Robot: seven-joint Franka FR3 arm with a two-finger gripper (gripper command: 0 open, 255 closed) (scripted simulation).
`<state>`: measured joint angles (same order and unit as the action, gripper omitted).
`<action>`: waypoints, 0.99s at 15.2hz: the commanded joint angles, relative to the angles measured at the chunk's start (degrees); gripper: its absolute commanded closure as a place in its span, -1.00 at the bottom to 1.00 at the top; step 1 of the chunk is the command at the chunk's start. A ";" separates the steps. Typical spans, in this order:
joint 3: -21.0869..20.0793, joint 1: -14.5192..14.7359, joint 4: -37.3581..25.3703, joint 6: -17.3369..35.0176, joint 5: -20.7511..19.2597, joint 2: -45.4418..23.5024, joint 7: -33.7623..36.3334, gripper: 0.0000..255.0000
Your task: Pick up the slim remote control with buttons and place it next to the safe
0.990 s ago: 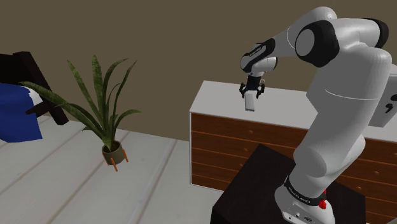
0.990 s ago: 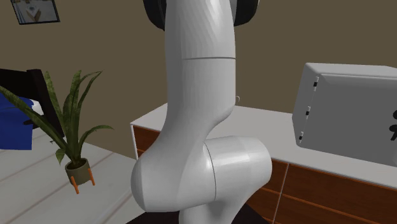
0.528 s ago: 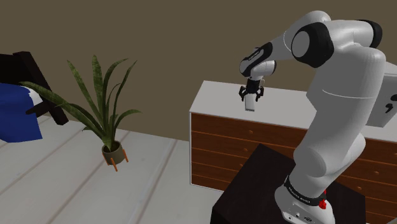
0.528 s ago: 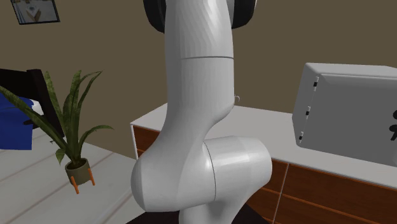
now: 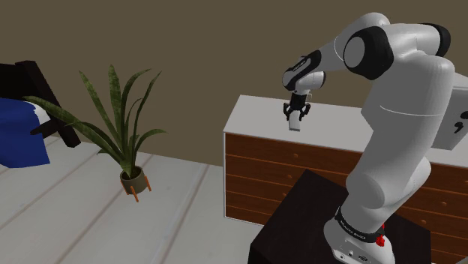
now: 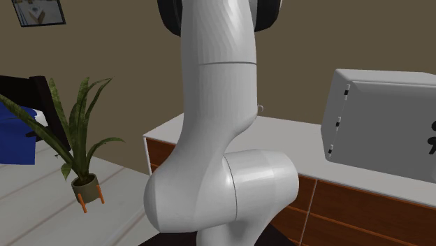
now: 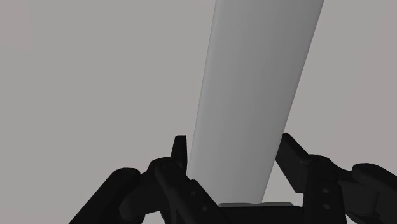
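One white arm (image 5: 394, 142) reaches from its stand over the white-topped desk (image 5: 259, 112) in the shoulder view. Its black fingers (image 5: 295, 112) are down on the remote control (image 5: 295, 125), a small grey slab on the desk top, well apart from the safe (image 5: 460, 101) and off toward the shoulder view's left of it. A potted plant (image 5: 129, 131) stands on the floor, farther from the safe again. Lettering on the band around the arm's foot is too small to read. A black mark on the safe's face is cut by the picture's edge and cannot be read.

From the second exterior view, the arm's pale bulk stands before the desk. The safe (image 6: 381, 126), a grey box with three small dark fittings down one side, sits on the desk top, with bare desk just beside it. A framed picture (image 6: 40, 12) hangs high on the wall, far from the safe, with no words legible.

In the wrist view, the fingers (image 7: 180, 153) press against both long sides of the remote control (image 7: 254, 83), gripping it. Its face is drawn plain grey, with no buttons, brand or label to read. The grasp itself appears to be the step in hand. The next move calls for a straight lift clear of the desk, then a carry toward the safe, setting the remote down just beside it without striking its wall.
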<state>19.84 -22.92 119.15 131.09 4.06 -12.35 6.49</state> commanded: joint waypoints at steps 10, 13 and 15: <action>0.23 0.22 -1.06 -2.75 -0.87 1.78 0.54 1.00; 0.36 0.35 -2.00 -4.85 -1.45 3.01 0.91 1.00; 0.43 0.42 -2.69 -6.25 -1.81 3.78 1.13 1.00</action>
<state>20.24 -22.58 116.80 125.63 2.48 -9.06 7.43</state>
